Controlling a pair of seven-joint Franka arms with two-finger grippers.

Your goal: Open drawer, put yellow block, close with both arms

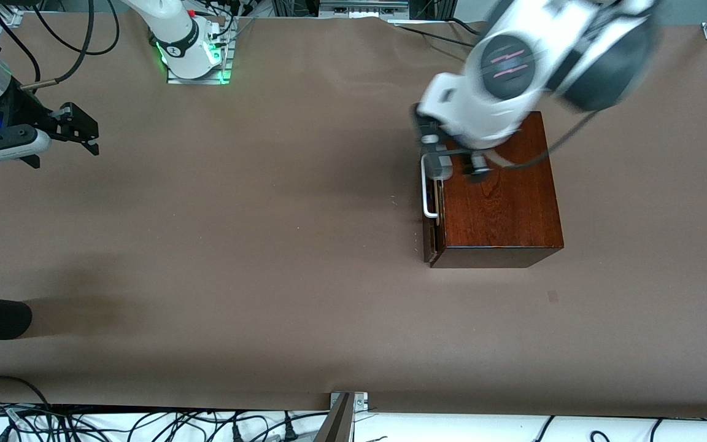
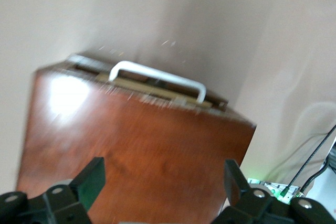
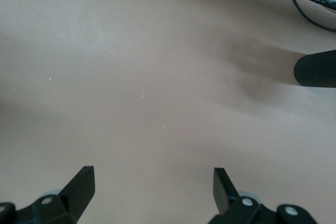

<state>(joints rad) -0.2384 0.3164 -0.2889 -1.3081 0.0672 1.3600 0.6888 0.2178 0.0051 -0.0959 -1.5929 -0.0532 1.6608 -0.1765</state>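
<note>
Hovering over the wooden box (image 1: 494, 196) near the bench edge at the left arm's end, the left gripper (image 2: 163, 192) is spread wide, empty. The drawer (image 1: 432, 202) sits almost closed, white handle (image 2: 157, 77) facing the right arm. The right gripper (image 3: 152, 192) waits, released, above its own bare end of the bench (image 1: 237, 245).

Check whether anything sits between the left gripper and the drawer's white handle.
Nothing visible blocks it. The left gripper, fingers open, hangs over the top of the wooden box, and the white bar handle on the drawer front is in plain sight from the wrist view, with only bare table beyond it.
</note>
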